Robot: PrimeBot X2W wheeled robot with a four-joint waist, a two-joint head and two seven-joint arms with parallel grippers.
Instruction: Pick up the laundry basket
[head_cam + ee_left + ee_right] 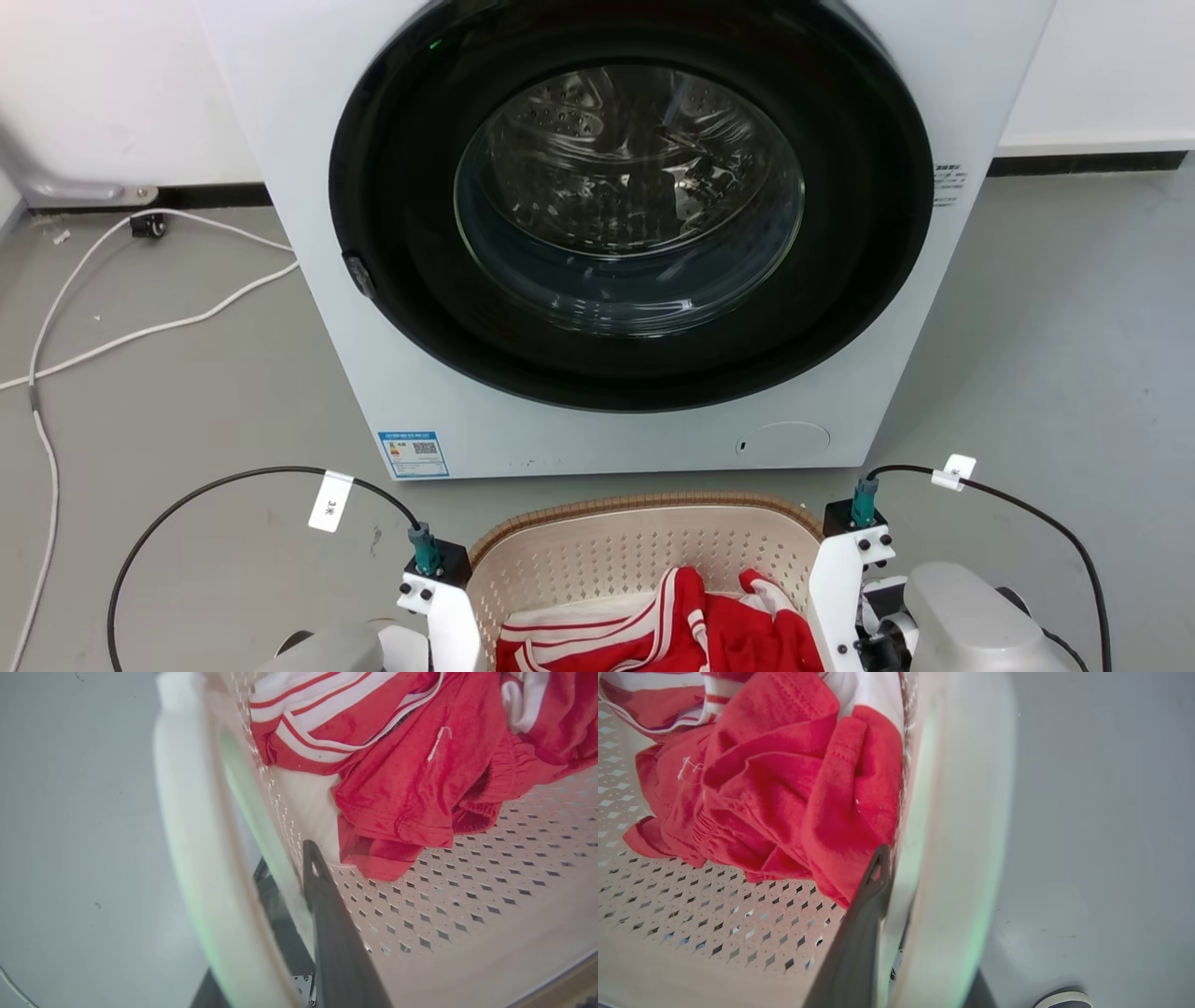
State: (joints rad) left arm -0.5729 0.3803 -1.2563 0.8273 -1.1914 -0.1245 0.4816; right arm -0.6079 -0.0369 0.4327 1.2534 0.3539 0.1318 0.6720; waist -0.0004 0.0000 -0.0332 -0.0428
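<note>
The laundry basket (644, 509) sits on the floor (187, 420) right in front of the robot, between its two wrists and just short of the washing machine (597, 439). Red-and-white clothes (719, 635) lie heaped in it. As far as can be seen, the hold is on the thin perforated side walls rather than through the handle slots. The likeliest failure is therefore the plastic flexing or sliding out of the pinch once the weight comes on. If one arm rises ahead of the other, the basket would tilt and the clothes could slump to one side or spill. A lift that drifts forward could knock the rim against the machine's front.

The left fingers (327, 914) straddle the basket's left wall, one inside against the perforations and the other outside. They are drawn in to a narrow gap and appear to be clamping the wall. The right fingers (861, 914) do the same on the right wall, the inner one touching a fold of red cloth.
</note>
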